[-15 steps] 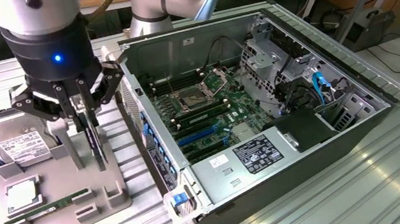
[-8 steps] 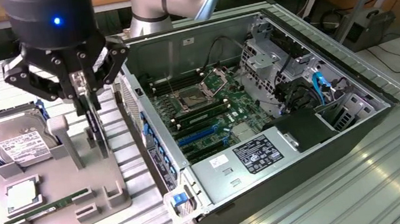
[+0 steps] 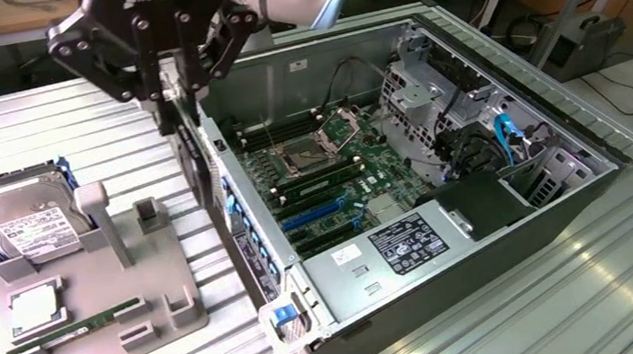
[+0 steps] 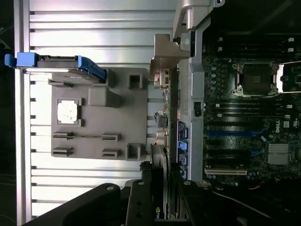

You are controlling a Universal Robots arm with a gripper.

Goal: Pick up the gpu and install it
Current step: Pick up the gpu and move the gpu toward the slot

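My gripper (image 3: 175, 90) hangs above the gap between the grey fixture and the open computer case (image 3: 560, 192). It is shut on the gpu (image 3: 192, 147), a thin black card that hangs edge-on below the fingers, just outside the case's near wall. In the wrist view the gpu (image 4: 162, 120) runs away from the gripper (image 4: 160, 181) to its silver end bracket (image 4: 165, 52), alongside the case's rear panel. The motherboard (image 3: 328, 171) lies open inside, with blue expansion slots (image 3: 311, 216) near its lower part, also seen as the blue slots (image 4: 230, 133).
A grey fixture (image 3: 112, 283) on the exterior view's left holds a silver hard drive (image 3: 26, 226), a processor chip (image 3: 35, 307) and a green memory stick (image 3: 75, 329). Two upright posts (image 3: 150, 214) on it stand bare. Drive cages and cables (image 3: 493, 142) crowd the case's far side.
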